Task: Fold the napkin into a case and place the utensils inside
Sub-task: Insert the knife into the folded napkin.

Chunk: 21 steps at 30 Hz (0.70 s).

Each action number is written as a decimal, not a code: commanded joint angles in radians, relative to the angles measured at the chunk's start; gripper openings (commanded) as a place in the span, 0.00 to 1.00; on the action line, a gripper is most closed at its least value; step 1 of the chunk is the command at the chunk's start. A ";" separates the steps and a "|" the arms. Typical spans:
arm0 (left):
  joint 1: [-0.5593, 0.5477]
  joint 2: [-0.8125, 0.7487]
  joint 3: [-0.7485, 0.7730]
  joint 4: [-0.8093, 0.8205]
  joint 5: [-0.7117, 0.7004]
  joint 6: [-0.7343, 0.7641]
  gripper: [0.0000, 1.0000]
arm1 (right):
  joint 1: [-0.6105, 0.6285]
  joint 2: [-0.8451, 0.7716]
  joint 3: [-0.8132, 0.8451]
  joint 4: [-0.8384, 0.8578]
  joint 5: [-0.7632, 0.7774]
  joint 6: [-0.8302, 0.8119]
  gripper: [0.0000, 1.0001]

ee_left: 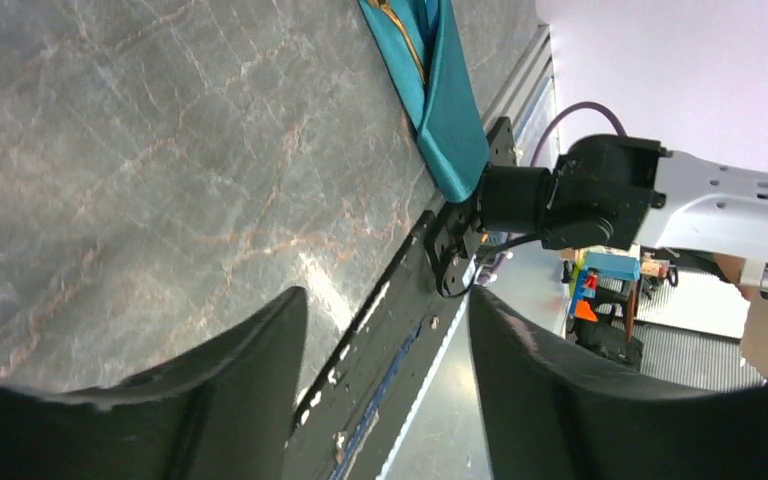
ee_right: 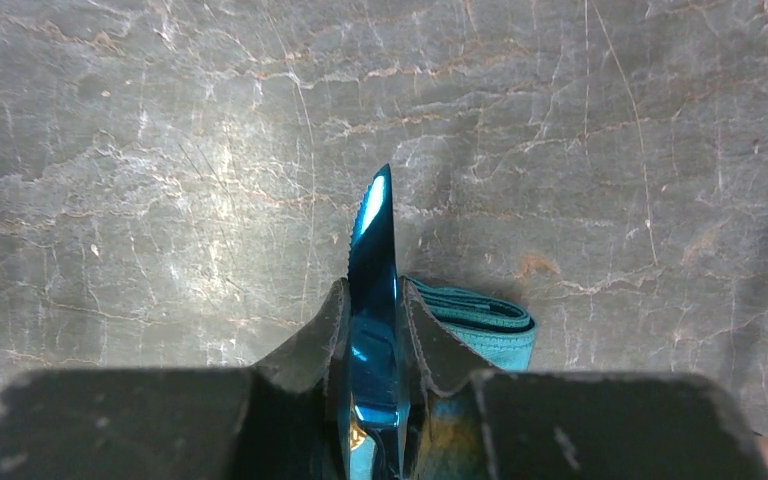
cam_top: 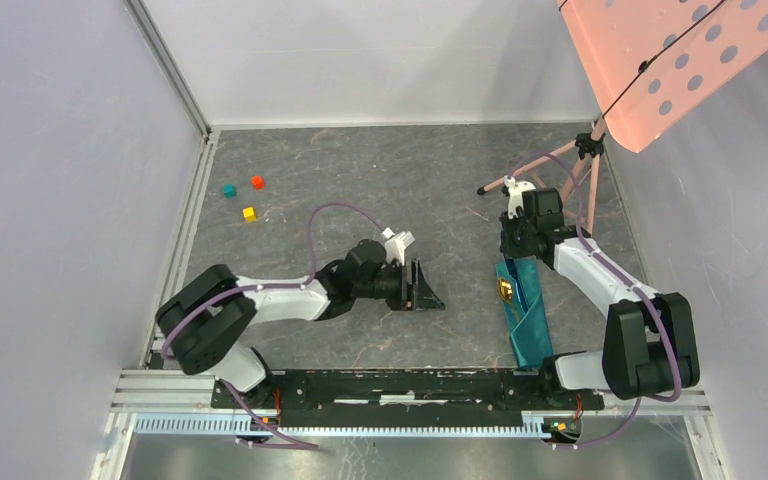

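At the right of the worktop (cam_top: 360,190), the right claw (ee_right: 372,300) is clamped on the blue utensil (ee_right: 372,250) above the far end of the teal case (cam_top: 528,325), where the gold spoon (cam_top: 505,289) shows; it should align the blade lengthwise and slide it in low; the left claw (ee_left: 385,300) gapes empty.

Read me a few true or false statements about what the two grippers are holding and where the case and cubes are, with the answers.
1. The right gripper is shut on the blue utensil. True.
2. The left gripper holds the gold spoon. False: it is open and empty, and the spoon lies on the case.
3. The red cube touches the case. False: it sits far off to the left, well apart.
4. The case is a long, narrow folded strip. True.
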 commanded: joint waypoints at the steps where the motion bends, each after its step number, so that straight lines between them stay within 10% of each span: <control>1: -0.010 0.100 0.115 0.040 -0.024 0.013 0.53 | -0.004 -0.044 -0.014 -0.001 0.036 0.003 0.00; 8: -0.043 0.400 0.359 0.090 -0.085 -0.032 0.05 | -0.005 -0.056 -0.031 0.005 0.044 0.022 0.00; 21: -0.104 0.668 0.727 0.037 -0.319 0.001 0.02 | -0.004 -0.088 -0.055 0.021 0.052 0.031 0.00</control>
